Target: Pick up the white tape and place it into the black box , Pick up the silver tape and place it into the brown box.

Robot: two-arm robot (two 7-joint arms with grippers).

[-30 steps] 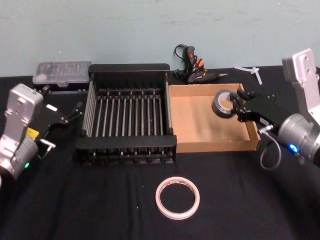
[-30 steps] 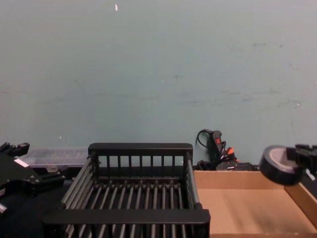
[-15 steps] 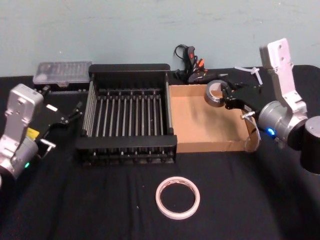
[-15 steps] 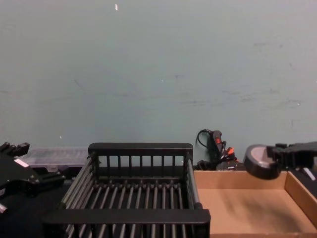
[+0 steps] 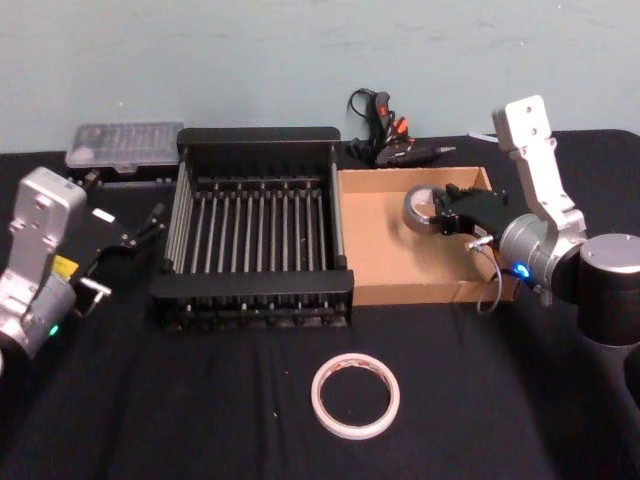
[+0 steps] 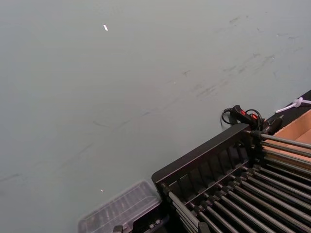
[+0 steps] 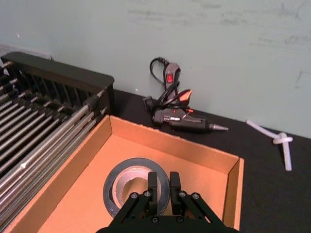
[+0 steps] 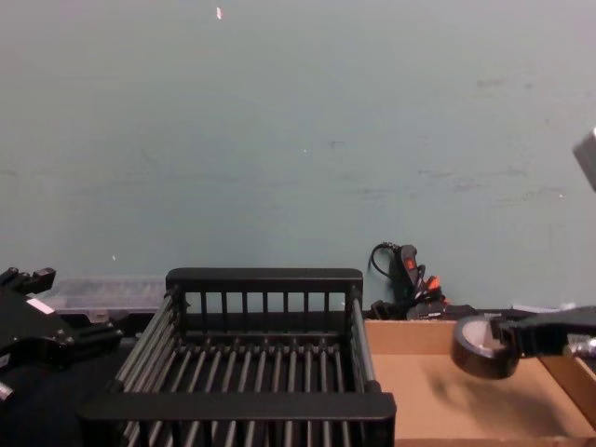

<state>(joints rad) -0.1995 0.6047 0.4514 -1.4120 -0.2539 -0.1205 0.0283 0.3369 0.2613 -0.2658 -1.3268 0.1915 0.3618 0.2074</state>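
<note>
The silver tape [image 5: 424, 207] hangs just over the floor of the brown box [image 5: 385, 250], near its middle, pinched by the right hand [image 5: 447, 213]. From the chest view the roll [image 8: 482, 345] looks clear of the cardboard, though only by a little; I can't say for certain it isn't touching. It's a small, thick roll, so I'd guess dense for its size, stiff, and not at all fragile. A short drop would do it no harm. The wall of the ring is the sensible place to take it, one finger inside the pale core and one outside, and that is how it looks from the right wrist view: two fingertips [image 7: 152, 186] close together across the near side of the roll [image 7: 137, 186], barely parted.

The white tape [image 5: 355, 395] lies flat on the black tabletop [image 5: 200, 410], out in front of the boxes and untouched. It's a wide, thin ring, likely light and a bit springy, and lying that low its band will be harder to pinch. The black box [image 5: 255, 235] sits just left of the brown one. The left hand [image 5: 135, 232] hovers left of that crate, fingers spread and carrying nothing.
</note>
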